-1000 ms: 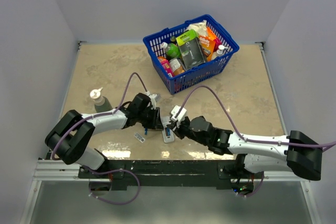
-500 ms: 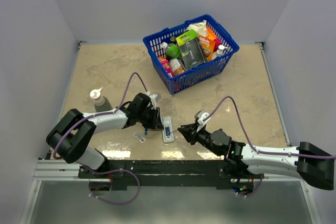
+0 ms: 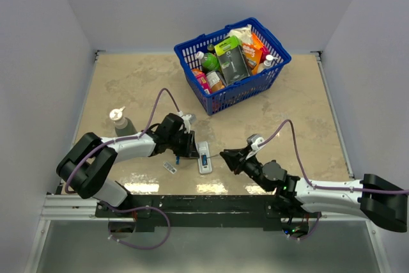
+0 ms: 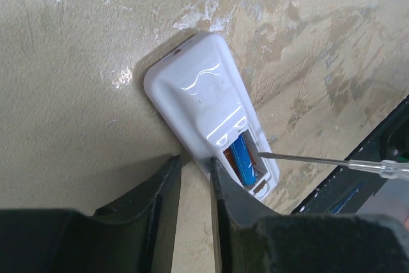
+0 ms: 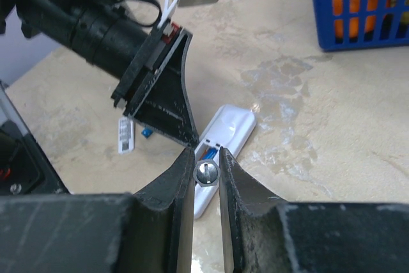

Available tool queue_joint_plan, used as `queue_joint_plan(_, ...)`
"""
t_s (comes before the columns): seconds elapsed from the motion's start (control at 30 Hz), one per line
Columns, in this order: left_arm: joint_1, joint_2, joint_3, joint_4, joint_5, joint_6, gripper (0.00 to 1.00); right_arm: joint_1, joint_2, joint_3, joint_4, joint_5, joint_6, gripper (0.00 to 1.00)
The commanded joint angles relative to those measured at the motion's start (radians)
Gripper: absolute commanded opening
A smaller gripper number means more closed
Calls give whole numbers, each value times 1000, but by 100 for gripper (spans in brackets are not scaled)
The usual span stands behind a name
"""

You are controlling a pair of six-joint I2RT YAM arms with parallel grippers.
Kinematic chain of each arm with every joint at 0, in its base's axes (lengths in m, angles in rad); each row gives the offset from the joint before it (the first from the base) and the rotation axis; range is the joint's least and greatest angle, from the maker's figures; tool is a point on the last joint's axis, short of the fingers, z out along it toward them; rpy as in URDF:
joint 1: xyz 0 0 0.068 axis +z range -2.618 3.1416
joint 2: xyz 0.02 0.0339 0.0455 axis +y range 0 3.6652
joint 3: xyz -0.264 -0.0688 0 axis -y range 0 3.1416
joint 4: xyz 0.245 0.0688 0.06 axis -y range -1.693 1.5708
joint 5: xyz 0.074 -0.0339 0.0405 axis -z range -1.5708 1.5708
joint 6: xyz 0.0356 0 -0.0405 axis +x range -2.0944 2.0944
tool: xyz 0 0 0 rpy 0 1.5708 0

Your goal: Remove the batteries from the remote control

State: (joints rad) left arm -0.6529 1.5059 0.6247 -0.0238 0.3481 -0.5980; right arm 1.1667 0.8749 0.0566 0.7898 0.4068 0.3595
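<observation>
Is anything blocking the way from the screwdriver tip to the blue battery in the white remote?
Nothing visible: the cover is off, the blue battery lies exposed in the white remote, screwdriver tip beside it.

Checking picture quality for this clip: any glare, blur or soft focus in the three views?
Top external: sharp, with bright glare on the table near the arm bases. Left wrist: remote control crisp with a small highlight; the near tool is dark and soft. Right wrist: foreground tool blurred.

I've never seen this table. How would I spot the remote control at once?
Start at the blue basket and come toward the near table edge: between the two gripper tips lies the remote control, a small white bar. Unlike the flat white piece nearby, it has an open recess showing a blue battery.
</observation>
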Motion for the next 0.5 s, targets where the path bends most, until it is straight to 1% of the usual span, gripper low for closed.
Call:
queue_joint_plan(0.0,-4,30,15,25,-37,17,29,2,-19,-112,140,95,35,0)
queue_joint_plan(0.33,-4,30,18,25,-31,12,29,2,24,-92,128,75,16,0)
queue_joint_plan(0.43,-4,27,21,25,-32,18,29,2,22,-60,51,64,-37,0)
queue_joint_plan(0.47,-4,27,23,25,-32,18,29,2,29,-17,2,64,-43,0)
